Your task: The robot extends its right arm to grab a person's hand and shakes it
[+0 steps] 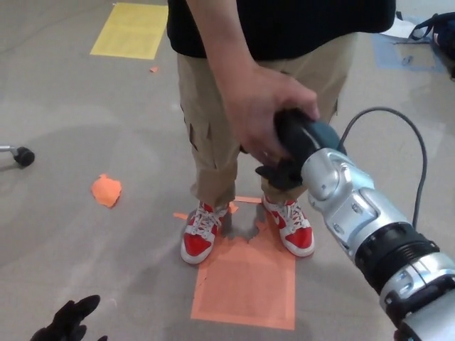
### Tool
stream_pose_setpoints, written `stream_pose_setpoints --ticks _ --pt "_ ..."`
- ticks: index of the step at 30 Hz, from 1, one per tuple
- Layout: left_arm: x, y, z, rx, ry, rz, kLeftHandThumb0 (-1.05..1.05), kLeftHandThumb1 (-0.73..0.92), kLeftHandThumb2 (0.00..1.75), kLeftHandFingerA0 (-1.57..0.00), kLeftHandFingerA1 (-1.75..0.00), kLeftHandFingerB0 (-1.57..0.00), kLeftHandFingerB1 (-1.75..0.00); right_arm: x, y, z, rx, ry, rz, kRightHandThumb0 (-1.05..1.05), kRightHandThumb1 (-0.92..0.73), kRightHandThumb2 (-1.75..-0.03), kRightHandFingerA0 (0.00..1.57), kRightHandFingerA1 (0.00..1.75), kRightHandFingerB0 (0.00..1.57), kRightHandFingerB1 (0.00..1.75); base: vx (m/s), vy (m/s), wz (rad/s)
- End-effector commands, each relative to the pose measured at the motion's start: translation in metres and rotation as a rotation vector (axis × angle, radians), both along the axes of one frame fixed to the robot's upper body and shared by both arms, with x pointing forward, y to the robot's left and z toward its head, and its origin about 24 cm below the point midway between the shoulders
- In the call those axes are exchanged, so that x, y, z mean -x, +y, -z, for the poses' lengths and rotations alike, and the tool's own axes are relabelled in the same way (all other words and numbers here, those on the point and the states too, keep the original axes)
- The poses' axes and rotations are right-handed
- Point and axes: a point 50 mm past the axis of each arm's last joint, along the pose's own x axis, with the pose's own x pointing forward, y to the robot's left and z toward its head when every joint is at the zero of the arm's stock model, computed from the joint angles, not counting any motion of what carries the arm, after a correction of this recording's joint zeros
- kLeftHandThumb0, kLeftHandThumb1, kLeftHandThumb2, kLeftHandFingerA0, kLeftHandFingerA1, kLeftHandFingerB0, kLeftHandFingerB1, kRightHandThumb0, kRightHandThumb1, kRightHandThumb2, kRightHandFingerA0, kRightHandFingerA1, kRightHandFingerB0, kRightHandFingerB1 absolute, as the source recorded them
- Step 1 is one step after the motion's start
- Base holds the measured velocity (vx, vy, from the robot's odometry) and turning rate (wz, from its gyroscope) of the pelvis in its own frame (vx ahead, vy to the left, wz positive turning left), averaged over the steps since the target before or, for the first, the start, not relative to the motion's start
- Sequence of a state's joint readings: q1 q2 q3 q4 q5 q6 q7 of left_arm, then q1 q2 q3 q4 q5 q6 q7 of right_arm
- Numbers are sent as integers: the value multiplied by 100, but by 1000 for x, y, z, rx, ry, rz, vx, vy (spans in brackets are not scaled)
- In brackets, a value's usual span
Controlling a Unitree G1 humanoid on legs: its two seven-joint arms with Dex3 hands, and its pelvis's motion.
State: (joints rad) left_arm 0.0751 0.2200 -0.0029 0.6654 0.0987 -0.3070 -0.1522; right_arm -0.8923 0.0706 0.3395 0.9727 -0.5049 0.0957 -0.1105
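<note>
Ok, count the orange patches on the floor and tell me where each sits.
2 clear ones: the large orange square under the person's red sneakers, and a small orange scrap to its left. A tiny speck lies near the yellow sheet.

Grey, smooth floor (64,227) with dull sheen under soft, even light. Yellow rectangle (129,30) marked at far left, orange square (247,278) nearer centre. Orange scrap (106,190) lay loose to the left. Black caster (23,155) of some furniture poked in at left edge.
</note>
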Motion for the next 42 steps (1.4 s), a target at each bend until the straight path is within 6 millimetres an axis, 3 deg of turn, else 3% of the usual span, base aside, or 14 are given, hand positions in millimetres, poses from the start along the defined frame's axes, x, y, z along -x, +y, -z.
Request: stream_pose_setpoints --ticks 1,5,9,10,12,21,22,27,28,33,35,36,40,42 --pt "9 4 3 -27 21 5 -61 70 98 0 -37 -1 -35 10 -13 22 -83 26 -10 -35 -77 -64 96 64 36 39 0 0 0" --pt "15 4 7 -44 30 9 -56 69 98 0 -39 0 -37 22 -48 53 -85 229 12 -34 -49 -102 2 48 0 48 0 0 0" --pt "21 5 8 -37 9 16 -58 68 97 0 -38 0 -35 40 -70 81 -51 319 45 -35 -48 -102 2 47 0 48 0 0 0" --pt "21 6 9 -37 41 11 -60 73 101 0 -38 0 -34 50 -83 96 -41 379 59 -67 -73 -63 17 36 8 21 0 0 0" --pt "24 9 10 -45 63 8 -57 92 74 -9 -29 -4 -22 65 -97 115 -56 454 88 -35 -52 -103 5 50 0 49 0 0 0" --pt "51 23 21 -29 178 -68 -61 92 68 -9 -28 -8 -24 151 -147 186 30 736 185 -77 -66 -96 5 40 4 18 0 0 0" --pt "57 24 23 -40 198 -76 -71 73 101 0 -40 -10 -35 162 -151 192 14 769 199 -78 -67 -96 4 37 4 16 0 0 0" --pt "72 28 28 -88 271 -64 -71 75 103 -1 -42 -8 -34 196 -165 210 7 876 263 -70 -88 -66 16 33 2 25 0 0 0" --pt "75 29 30 -104 291 -67 -63 75 103 0 -43 -3 -36 205 -167 214 -35 918 299 -80 -73 -103 6 32 5 18 0 0 0" --pt "89 31 42 -140 363 -61 -63 92 72 -9 -35 -4 -26 239 -174 227 -117 1021 378 -79 -79 -109 7 35 7 26 0 0 0" --pt "101 30 48 -131 392 -74 -65 74 104 -1 -45 -4 -34 255 -176 232 -138 1067 397 -77 -79 -111 0 30 10 26 0 0 0" --pt "107 31 50 -135 406 -76 -60 92 71 -14 -38 -8 -28 263 -176 235 -136 1086 406 -85 -84 -112 5 25 5 17 0 0 0" --pt "125 32 55 -150 458 -66 -69 77 99 -6 -39 0 -26 286 -175 241 -201 1136 457 -74 -92 -73 0 23 0 19 0 0 0" --pt "126 34 57 -180 478 -69 -69 74 105 -6 -46 -1 -32 285 -174 241 -181 1129 425 -77 -82 -114 0 28 11 24 0 0 0"
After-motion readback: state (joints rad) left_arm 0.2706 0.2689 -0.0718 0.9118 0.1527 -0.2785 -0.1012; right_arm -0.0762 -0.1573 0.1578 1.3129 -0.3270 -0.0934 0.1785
